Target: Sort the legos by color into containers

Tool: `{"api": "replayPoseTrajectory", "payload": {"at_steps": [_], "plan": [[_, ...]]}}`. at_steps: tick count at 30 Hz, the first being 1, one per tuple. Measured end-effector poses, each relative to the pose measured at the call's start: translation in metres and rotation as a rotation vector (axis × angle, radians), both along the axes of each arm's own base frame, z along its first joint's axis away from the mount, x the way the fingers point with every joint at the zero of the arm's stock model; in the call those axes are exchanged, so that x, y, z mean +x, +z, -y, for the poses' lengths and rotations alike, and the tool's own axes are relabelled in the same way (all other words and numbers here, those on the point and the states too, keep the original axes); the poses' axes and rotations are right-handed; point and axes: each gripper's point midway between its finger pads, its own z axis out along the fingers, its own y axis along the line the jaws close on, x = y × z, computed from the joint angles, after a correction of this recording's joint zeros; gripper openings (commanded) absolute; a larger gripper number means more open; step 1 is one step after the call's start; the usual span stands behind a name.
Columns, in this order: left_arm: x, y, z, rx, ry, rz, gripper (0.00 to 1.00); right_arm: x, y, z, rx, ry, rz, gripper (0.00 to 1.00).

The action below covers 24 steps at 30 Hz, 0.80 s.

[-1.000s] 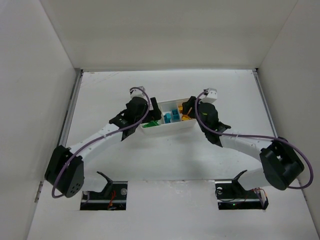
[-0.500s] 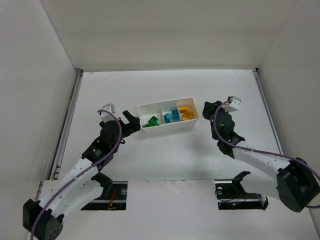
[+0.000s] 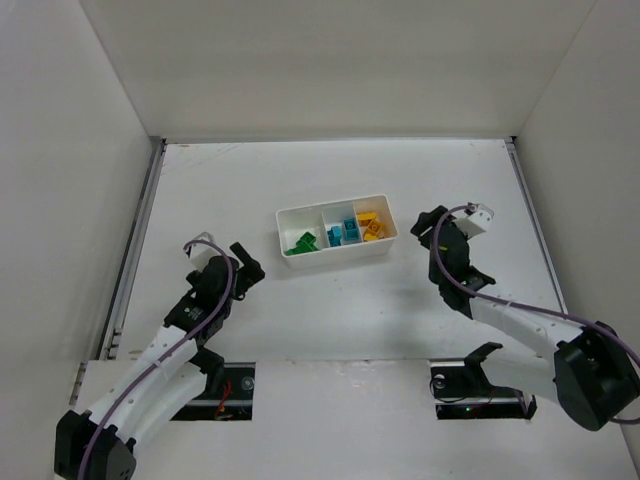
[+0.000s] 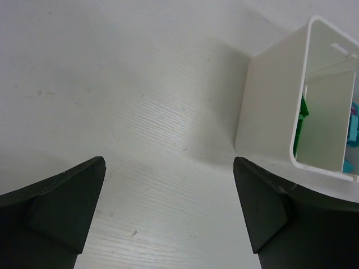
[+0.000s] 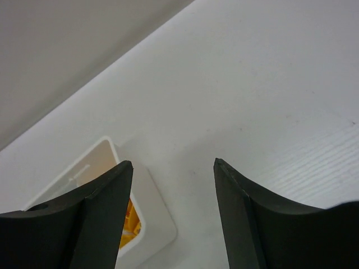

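The white tray stands mid-table with three compartments. Green legos lie in the left one, cyan-blue legos in the middle one, yellow-orange legos in the right one. My left gripper is open and empty, left of the tray; its wrist view shows the tray's end wall and a bit of green lego. My right gripper is open and empty, right of the tray; its wrist view shows the tray corner with yellow-orange lego inside.
White walls enclose the table on the left, back and right. The arm bases and two dark mounts sit at the near edge.
Both arms have drawn back from the tray, the left one down and leftward, the right one to the right. The tray with the sorted legos now stands uncovered.
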Motion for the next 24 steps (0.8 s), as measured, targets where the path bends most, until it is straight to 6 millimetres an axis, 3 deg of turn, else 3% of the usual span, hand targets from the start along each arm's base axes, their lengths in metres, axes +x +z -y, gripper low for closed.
{"api": "replayPoseTrajectory", "payload": {"at_steps": [7,10,17,24], "plan": [[0.000,0.005,0.010,-0.035,-0.042,0.020,1.00,-0.025,-0.027,-0.004,-0.071,-0.001,-0.122,0.74],[0.001,0.004,0.013,-0.045,-0.052,0.026,1.00,-0.030,-0.029,0.000,-0.075,-0.014,-0.137,0.74],[0.002,-0.004,0.020,-0.053,-0.081,0.007,1.00,-0.034,-0.030,0.003,-0.077,-0.023,-0.147,0.72],[0.008,0.008,0.025,-0.078,-0.092,0.056,1.00,-0.036,-0.047,-0.009,-0.112,0.011,-0.192,0.71]]}}
